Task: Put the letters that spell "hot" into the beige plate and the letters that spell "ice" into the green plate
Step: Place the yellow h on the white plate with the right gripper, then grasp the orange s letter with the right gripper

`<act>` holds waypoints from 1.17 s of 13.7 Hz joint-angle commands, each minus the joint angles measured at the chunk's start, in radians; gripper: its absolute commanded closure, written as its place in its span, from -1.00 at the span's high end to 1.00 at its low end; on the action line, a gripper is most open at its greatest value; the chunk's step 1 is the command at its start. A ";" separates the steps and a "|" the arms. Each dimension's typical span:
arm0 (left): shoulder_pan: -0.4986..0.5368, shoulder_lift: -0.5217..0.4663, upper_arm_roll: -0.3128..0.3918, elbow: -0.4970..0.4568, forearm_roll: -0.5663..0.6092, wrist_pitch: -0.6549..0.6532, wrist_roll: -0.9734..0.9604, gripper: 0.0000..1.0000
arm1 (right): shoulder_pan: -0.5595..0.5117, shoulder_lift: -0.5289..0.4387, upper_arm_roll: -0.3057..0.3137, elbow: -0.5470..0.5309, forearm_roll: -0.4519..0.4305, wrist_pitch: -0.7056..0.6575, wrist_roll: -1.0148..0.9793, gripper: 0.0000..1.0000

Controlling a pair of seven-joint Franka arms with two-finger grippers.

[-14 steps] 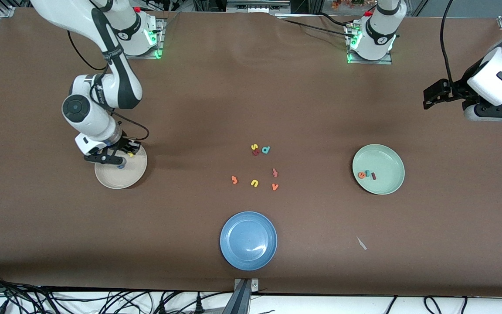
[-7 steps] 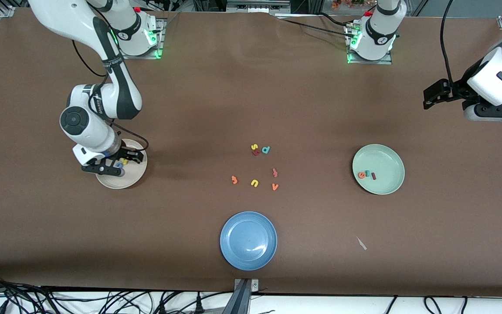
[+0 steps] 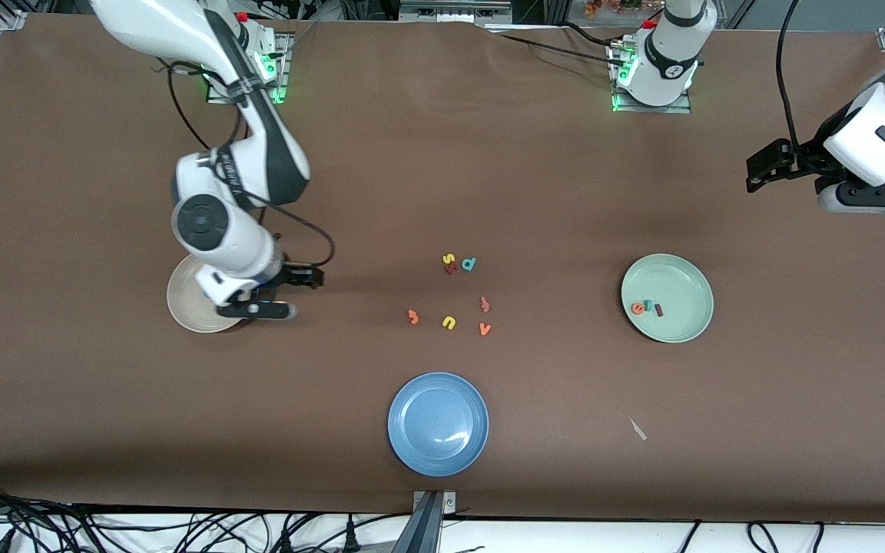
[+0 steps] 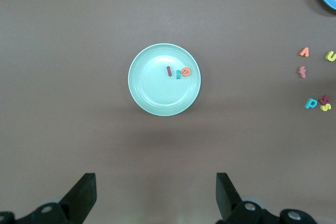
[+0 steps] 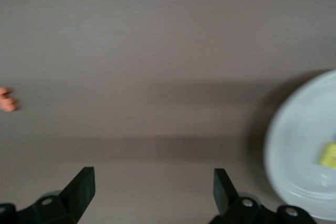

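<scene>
Letters for "ice" (image 3: 647,308) lie together in the green plate (image 3: 681,322) toward the left arm's end of the tabletop (image 3: 442,177): orange e, teal c, dark red i. The beige plate (image 3: 185,307) is partly covered by the right arm; the right wrist view alone shows a yellow letter (image 5: 329,156) in it. Loose letters lie mid-tabletop, among them the pink t (image 3: 412,316), a yellow u (image 3: 449,322) and an orange v (image 3: 485,329). A blue plate (image 3: 438,423) sits nearest the front camera. The right tool (image 3: 277,296) hangs over the beige plate's edge, fingers wide, empty. The left tool (image 4: 156,198) waits high over the tabletop, wide apart, empty.
</scene>
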 commanded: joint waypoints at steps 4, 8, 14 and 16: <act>0.001 -0.012 0.003 0.007 -0.012 -0.016 0.016 1.00 | 0.095 0.279 0.040 0.336 -0.018 -0.022 -0.024 1.00; 0.002 -0.012 0.003 0.007 -0.012 -0.016 0.016 1.00 | 0.125 0.395 0.043 0.494 -0.040 -0.014 -0.155 1.00; 0.002 -0.012 0.003 0.007 -0.012 -0.016 0.016 1.00 | 0.130 0.468 0.057 0.551 -0.037 0.021 -0.213 1.00; 0.002 -0.012 0.003 0.007 -0.012 -0.016 0.016 1.00 | 0.133 0.478 0.064 0.551 -0.035 0.040 -0.217 1.00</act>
